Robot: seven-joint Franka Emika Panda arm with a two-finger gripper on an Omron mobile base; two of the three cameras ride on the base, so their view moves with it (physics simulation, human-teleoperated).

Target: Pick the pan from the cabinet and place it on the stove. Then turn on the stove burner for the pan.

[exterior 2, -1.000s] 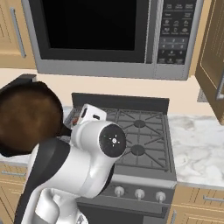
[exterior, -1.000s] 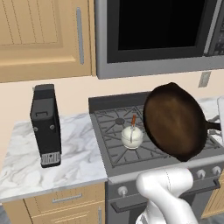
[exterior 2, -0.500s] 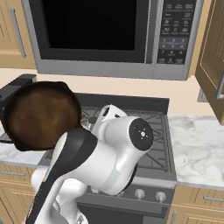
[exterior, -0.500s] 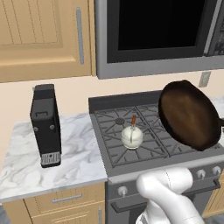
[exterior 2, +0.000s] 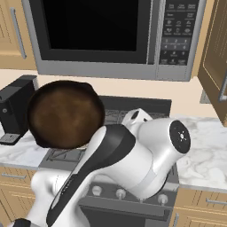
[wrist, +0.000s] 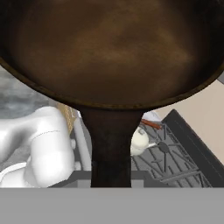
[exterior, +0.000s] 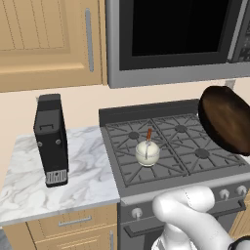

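The pan (exterior: pixel 227 119), dark brown and round, hangs tilted in the air over the right side of the stove (exterior: pixel 166 146). From the other side the pan (exterior 2: pixel 65 113) faces the camera above the stove's left grates, with my arm in front of it. In the hand view the pan (wrist: pixel 113 48) spreads across the top, and its black handle (wrist: pixel 111 144) runs down into my gripper (wrist: pixel 111 183), which is shut on it. The cabinet (exterior 2: pixel 217 57) at the upper right stands with its door open.
A white cup with a red stick (exterior: pixel 147 152) sits on the left front grate. A black appliance (exterior: pixel 51 139) stands on the marble counter to the left. The microwave (exterior: pixel 171 39) hangs low over the stove. Silver knobs (exterior 2: pixel 120 193) line the stove's front.
The pan has travelled to the right across the stove with the arm, from above the middle grates to the right side, and stays tilted. The cup has not moved.
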